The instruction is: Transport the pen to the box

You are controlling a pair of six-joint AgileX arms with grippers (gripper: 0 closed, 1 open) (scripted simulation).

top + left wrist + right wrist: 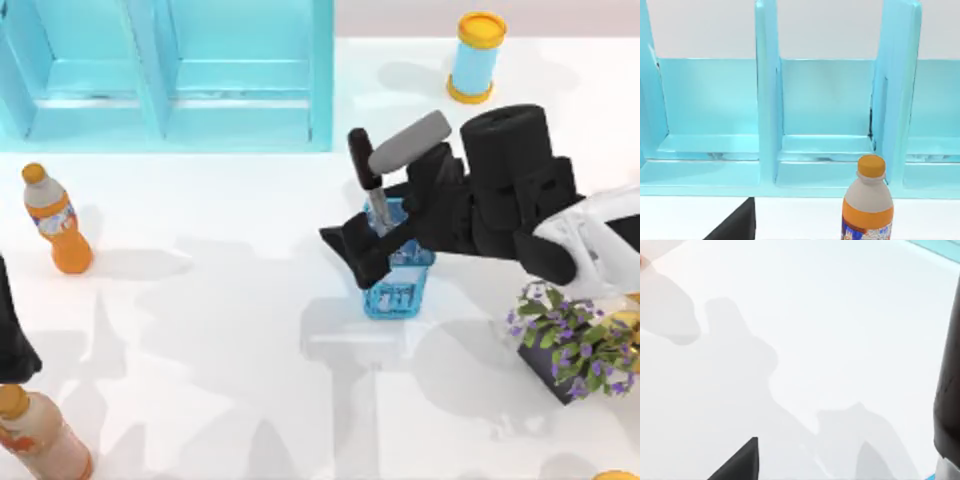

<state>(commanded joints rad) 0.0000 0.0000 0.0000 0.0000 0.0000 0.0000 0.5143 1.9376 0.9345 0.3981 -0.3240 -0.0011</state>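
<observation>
One pen (368, 180), black cap up, grey barrel down, is standing just over small blue mesh basket (398, 290). We are holding right gripper open by its barrel, fingers not clamped around it, directly above basket. Left gripper (12, 330) is waiting far left of basket, near orange bottle (57, 220); jaw state: cannot tell.
</observation>
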